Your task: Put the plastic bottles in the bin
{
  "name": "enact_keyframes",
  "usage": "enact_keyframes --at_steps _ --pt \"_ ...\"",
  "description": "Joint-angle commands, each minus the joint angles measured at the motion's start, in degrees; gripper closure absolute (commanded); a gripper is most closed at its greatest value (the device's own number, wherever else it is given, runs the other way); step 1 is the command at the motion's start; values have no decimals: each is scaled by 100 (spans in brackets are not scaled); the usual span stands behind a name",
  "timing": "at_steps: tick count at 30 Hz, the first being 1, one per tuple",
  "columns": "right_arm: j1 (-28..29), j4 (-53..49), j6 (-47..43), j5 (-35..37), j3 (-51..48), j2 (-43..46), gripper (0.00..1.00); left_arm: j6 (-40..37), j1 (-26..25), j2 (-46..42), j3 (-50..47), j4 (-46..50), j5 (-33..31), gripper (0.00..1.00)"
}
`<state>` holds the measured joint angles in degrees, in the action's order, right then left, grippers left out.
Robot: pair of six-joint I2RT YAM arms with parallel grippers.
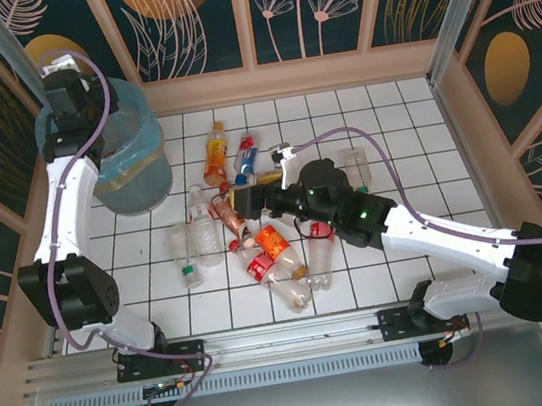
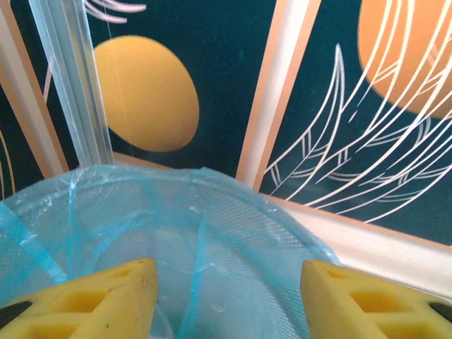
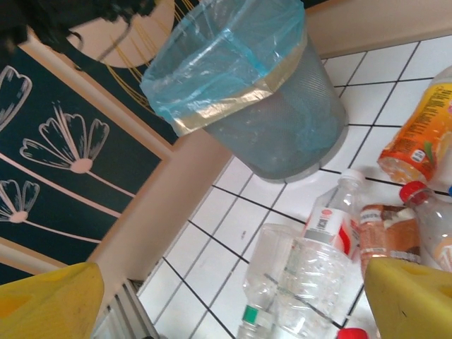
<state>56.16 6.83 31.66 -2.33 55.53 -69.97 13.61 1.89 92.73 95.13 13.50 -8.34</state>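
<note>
The bin, grey with a light-blue bag, stands at the far left of the tiled floor. My left gripper hangs over its rim. In the left wrist view the yellow fingers stand apart above the bag with nothing between them. Several plastic bottles lie in a heap mid-floor, and an orange-labelled one lies nearer the bin. My right gripper hovers open over the heap's left side. Beneath it lie a clear green-capped bottle and a red-labelled bottle, untouched.
Wooden walls with dark flowered panels enclose the white tiled floor on three sides. A metal rail runs along the near edge by the arm bases. The bin stands close to the left wall.
</note>
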Motion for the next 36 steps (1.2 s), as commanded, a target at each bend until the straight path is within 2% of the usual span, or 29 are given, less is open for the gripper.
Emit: enact_keyframes --at_steps 1,4,9,13,16,21,23,28,33,36 --pt "45 -649 -528 389 456 -81 5 122 31 -496 -37 -132 224 44" --pt "-71 -1463 -802 915 747 -188 7 178 33 -870 -164 -88 446 43" --pt "-553 -2465 -659 805 866 -296 12 150 -174 -1707 -782 -262 585 42" --pt "-673 -3318 -475 1073 801 -400 13 -340 -926 -2127 -1061 -247 144 42" --pt "-720 -3861 -35 1241 532 -339 14 -551 -1684 -2215 -1251 -198 114 43" --pt "-721 -3737 715 1006 -608 255 11 -1169 -3485 -1984 -1829 -342 -723 42" --pt "-716 -3669 969 957 -988 427 11 -1130 -3948 -1838 -1994 -367 -425 39" --pt "-712 -3668 1396 801 -1685 537 11 -241 -4544 -1599 -2761 -1166 854 36" --pt "-750 -3352 1510 671 -2081 595 12 146 -4857 -1413 -3294 -1574 847 35" --pt "-883 -2692 1427 164 -2322 516 12 481 -4908 -1413 -3550 -1763 839 35"
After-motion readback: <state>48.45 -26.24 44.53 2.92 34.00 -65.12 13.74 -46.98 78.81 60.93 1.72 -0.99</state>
